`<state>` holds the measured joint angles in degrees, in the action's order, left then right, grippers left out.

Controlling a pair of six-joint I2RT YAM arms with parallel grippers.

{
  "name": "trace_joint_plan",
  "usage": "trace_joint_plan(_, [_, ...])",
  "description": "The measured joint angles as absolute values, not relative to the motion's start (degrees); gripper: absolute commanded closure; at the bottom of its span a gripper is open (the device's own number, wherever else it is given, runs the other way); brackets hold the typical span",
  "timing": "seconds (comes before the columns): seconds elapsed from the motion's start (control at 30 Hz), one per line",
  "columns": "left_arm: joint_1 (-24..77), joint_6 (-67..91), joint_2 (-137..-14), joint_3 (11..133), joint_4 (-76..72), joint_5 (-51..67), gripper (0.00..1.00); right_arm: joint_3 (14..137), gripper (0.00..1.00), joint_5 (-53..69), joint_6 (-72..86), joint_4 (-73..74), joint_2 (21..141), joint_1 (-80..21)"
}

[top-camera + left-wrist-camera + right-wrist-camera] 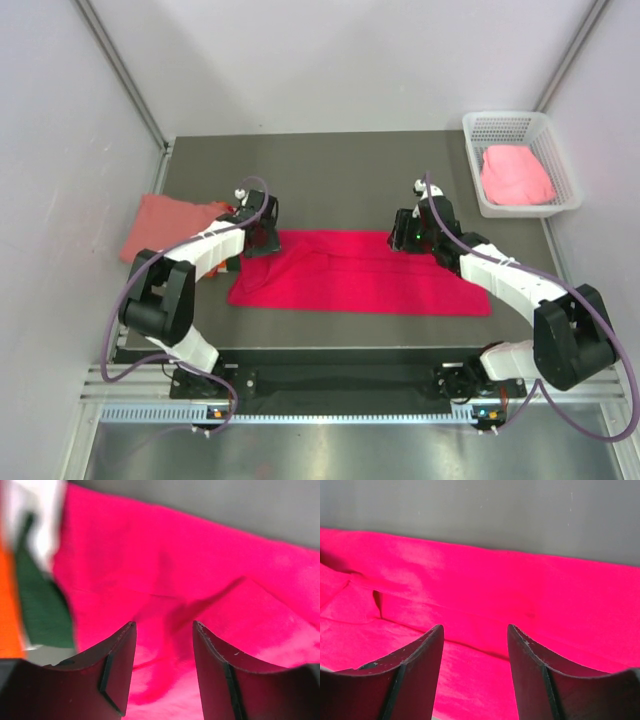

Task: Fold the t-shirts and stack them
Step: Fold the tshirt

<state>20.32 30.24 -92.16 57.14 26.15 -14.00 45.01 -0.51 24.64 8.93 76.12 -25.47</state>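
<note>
A bright crimson-pink t-shirt (360, 275) lies folded into a long strip across the middle of the dark table. It fills the left wrist view (200, 580) and the right wrist view (495, 590). My left gripper (262, 236) hangs over its far left corner, jaws open and empty (164, 626). My right gripper (408, 237) hangs over its far edge right of centre, jaws open and empty (475, 629). A dusty salmon t-shirt (165, 225) lies flat at the far left. A light pink t-shirt (515, 175) sits bunched in the basket. The orange t-shirt shows only as an edge (7, 605).
A white plastic mesh basket (470, 130) stands at the back right corner. White walls close in the left, back and right sides. The table's near edge (330, 345) runs just in front of the crimson shirt, with the arm bases below it.
</note>
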Motion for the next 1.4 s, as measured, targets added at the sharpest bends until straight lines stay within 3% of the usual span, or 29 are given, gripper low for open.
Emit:
trace_joint_plan(0.23, [20.8,29.71,-89.76,51.53,23.16,-0.99,0.56,44.31,0.46,-0.58,24.58,8.49,75.94,-25.45])
trace_joint_plan(0.37, [22.5,29.02,-84.66,48.16,22.68,3.75,0.67,44.25,0.46,-0.78,24.58,8.54,75.77,-25.45])
trace_joint_plan(0.67, [29.54,29.04,-74.76,42.33,22.68,11.9,0.72,44.25,0.46,0.32,24.67,8.1,75.9,-25.45])
trace_joint_plan(1.07, [31.38,30.81,-73.17,41.45,23.62,14.9,0.71,48.29,0.43,15.2,26.81,1.54,85.86,-30.79])
trace_joint_plan(1.3, [17.76,32.4,-70.54,41.28,24.23,12.1,0.67,54.63,0.46,19.22,30.79,-4.56,94.54,-37.85])
trace_joint_plan(1.4, [16.43,32.73,-66.5,40.36,24.53,9.5,0.67,56.14,0.49,18.85,32.42,-4.56,97.3,-40.69])
